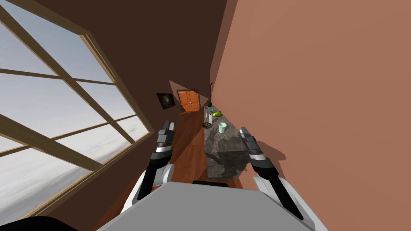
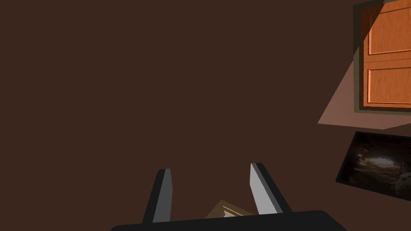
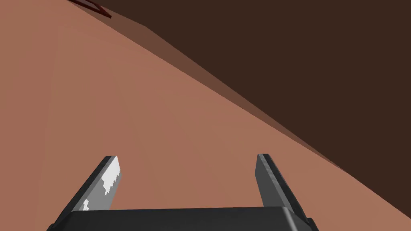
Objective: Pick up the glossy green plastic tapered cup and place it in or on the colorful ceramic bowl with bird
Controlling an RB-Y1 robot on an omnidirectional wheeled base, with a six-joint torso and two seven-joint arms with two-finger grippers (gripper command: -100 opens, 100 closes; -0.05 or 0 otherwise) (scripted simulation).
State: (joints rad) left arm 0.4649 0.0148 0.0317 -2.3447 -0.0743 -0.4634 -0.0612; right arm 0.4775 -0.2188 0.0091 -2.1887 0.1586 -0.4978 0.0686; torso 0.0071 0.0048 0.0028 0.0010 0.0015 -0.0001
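Note:
A pale green tapered cup (image 1: 222,127) stands upright on a long dark stone counter (image 1: 224,152) that runs along the right-hand wall. Just to its left, near the counter's edge, sits a small dark bowl (image 1: 206,125). My right gripper (image 1: 243,129) is raised in front of the right-hand wall, still well short of the counter and the cup, and its fingers (image 3: 105,185) stand open and empty. My left gripper (image 1: 169,122) hangs over the floor to the left of the counter, open and empty, fingers (image 2: 161,195) apart.
Farther along the counter are a white bottle-like item (image 1: 209,117), a bright green round object (image 1: 217,114) and small things behind. A wooden floor strip (image 1: 188,148) runs beside the counter to an orange door (image 1: 188,100). A big window (image 1: 52,116) fills the left.

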